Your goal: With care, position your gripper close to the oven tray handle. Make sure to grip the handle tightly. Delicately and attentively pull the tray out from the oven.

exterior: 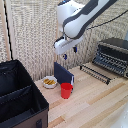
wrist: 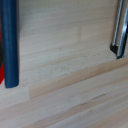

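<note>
The oven stands at the exterior view's right on the wooden table. The tray, a dark wire rack, reaches out from its front over the table. The oven tray handle is the long dark bar along the rack's front edge; a shiny dark bar in the wrist view looks like it. My gripper hangs in the air above the upright dark-blue panel, well to the left of the handle and higher. Its fingers look apart and hold nothing. They do not show in the wrist view.
A red cup stands in front of the dark-blue panel, which also shows in the wrist view. A white bowl with yellow pieces sits beside it. A big black fabric crate fills the exterior view's left. A slatted wall stands behind.
</note>
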Controlling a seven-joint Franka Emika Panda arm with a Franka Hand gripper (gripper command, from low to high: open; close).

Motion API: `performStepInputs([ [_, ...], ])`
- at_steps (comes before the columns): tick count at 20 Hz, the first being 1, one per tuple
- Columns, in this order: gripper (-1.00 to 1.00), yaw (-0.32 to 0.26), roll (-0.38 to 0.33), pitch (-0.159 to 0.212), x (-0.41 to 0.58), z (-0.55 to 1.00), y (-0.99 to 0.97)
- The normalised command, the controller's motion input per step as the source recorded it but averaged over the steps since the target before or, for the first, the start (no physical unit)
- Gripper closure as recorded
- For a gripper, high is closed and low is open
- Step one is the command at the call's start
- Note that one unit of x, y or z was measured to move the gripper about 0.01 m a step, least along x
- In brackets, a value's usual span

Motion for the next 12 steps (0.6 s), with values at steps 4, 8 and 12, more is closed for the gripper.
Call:
performStepInputs([
  [4,-1.00,0.107,-0.301,-0.092,0.022,0.11,-0.22],
  [8,-1.00,0.116,-0.310,-0.103,0.009,0.06,-0.23],
  [12,-1.00,0.122,-0.258,-0.100,0.025,0.01,-0.37],
])
